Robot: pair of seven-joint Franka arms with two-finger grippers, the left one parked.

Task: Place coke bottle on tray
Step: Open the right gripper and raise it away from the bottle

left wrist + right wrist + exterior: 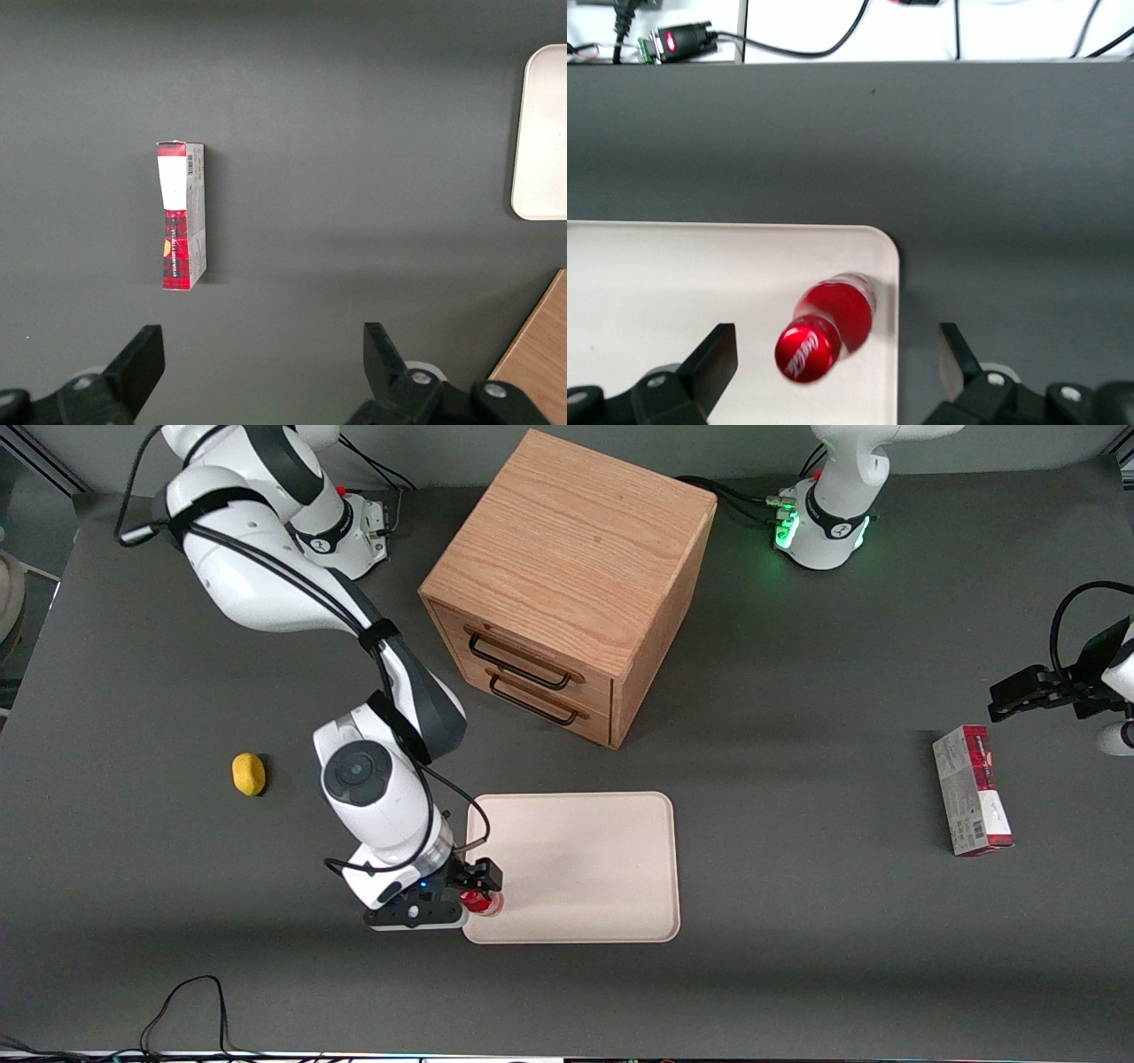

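A: Gripper [478,887] status?
B: Fingers spread wide, gripping nothing; coke bottle [824,326] stands between them on the tray [585,868] corner, lower centre of the front view.
A: Surroundings?
B: Lemon [249,774], cabinet [567,584], carton [972,790]; all well apart.

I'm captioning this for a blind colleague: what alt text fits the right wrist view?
A small red coke bottle stands on the corner of a cream tray, seen from above between the open fingers of the gripper, which do not touch it. Dark grey table surrounds the tray.
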